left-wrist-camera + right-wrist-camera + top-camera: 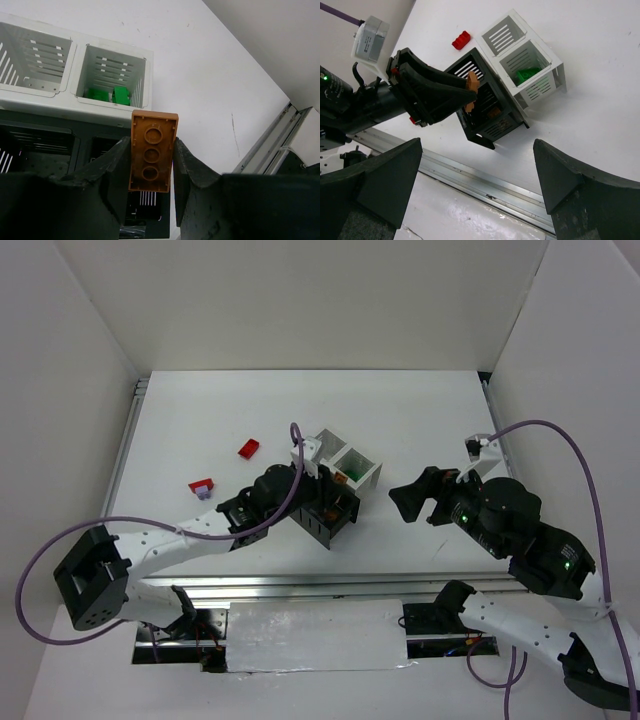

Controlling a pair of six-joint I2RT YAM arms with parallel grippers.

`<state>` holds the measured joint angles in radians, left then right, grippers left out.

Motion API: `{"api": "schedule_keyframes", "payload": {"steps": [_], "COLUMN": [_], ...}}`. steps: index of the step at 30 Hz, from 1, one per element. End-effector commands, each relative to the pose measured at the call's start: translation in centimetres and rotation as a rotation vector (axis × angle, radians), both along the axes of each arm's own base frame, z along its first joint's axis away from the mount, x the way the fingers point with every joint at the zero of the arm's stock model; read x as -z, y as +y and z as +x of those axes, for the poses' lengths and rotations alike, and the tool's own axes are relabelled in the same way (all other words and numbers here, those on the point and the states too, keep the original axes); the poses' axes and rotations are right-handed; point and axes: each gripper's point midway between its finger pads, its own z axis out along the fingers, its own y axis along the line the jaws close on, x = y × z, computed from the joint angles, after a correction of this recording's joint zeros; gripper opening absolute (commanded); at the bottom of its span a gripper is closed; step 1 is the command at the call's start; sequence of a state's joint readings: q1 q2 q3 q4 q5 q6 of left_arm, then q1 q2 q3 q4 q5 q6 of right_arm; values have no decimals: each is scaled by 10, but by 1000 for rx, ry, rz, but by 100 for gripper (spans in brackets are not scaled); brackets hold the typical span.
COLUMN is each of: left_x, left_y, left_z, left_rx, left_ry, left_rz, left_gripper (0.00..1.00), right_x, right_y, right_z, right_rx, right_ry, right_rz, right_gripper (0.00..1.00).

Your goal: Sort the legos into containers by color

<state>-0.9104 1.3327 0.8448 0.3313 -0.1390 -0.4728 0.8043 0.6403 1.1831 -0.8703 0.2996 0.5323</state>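
Left fingers (pixel 112 170) clamped on orange-brown lego (pixel 152 157), poised over black container (pixel 496 129). Right fingers (pixel 562 175) spread wide, empty. Advised: centre squarely over compartment, lower below rim before release to prevent bounce-out.

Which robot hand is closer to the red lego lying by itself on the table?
Left. The left gripper holds an orange-brown lego over the black bins, not far from the red lego. The right gripper hangs open on the bins' far side.
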Motion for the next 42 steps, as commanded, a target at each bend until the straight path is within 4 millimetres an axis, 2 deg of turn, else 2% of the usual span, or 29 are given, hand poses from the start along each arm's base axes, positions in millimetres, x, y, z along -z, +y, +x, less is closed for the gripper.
{"api": "schedule_keyframes", "payload": {"steps": [1,3,7,10,11,14,18,19,20,21,22,23,25,26,27,29,32,37,41,42], "left_x": [-20,-19,-16,-16,-17,-20,-29,-34,-29,-31,-16,7,20,41,50,76,105,145,160,163], "left_y": [-6,-3,4,11,12,18,33,51,93,111,162,181,231,254,266,289,302,307,311,311], "left_z": [13,16,16,16,15,14,15,23,22,29,21,9,-6,-24,-30,-52,-71,-83,-75,-67], "left_rx": [-29,-49,-71,-93,-98,-113,-173,-282,-484,-590,-833,-898,-1132,-1172,-1231,-1284,-1332,-1400,-1404,-1376], "left_ry": [-66,-72,-81,-84,-86,-92,-90,-88,15,-12,84,175,295,343,397,469,571,703,714,699], "left_rz": [-43,-33,-24,-26,-30,-31,-32,-24,-18,-7,23,54,-7,110,75,166,183,178,229,252], "left_gripper": [34,41,47,70,82,98,100,100,100,100,100,100,99,100,99,99,100,100,100,99], "right_x": [0,1,3,2,2,1,3,4,6,6,8,10,14,14,15,13,14,19,25,26], "right_y": [-3,-1,-2,-1,-1,1,2,2,2,2,3,4,6,8,11,16,21,31,34,34], "right_z": [2,1,2,2,2,3,6,6,7,7,7,7,8,9,9,9,11,12,11,11], "right_rx": [9,2,5,3,2,0,3,3,5,5,-1,-4,-14,-19,-29,-51,-68,-104,-120,-123], "right_ry": [-12,-11,-10,-10,-9,-8,-4,-4,4,4,8,11,17,14,16,12,15,26,38,38], "right_rz": [-13,-15,-18,-17,-17,-19,-29,-32,-42,-43,-51,-57,-64,-65,-65,-60,-64,-64,-70,-71], "right_gripper": [99,100,100,100,100,100,100,100,100,100,100,100,100,100,100,100,100,100,100,100]}}
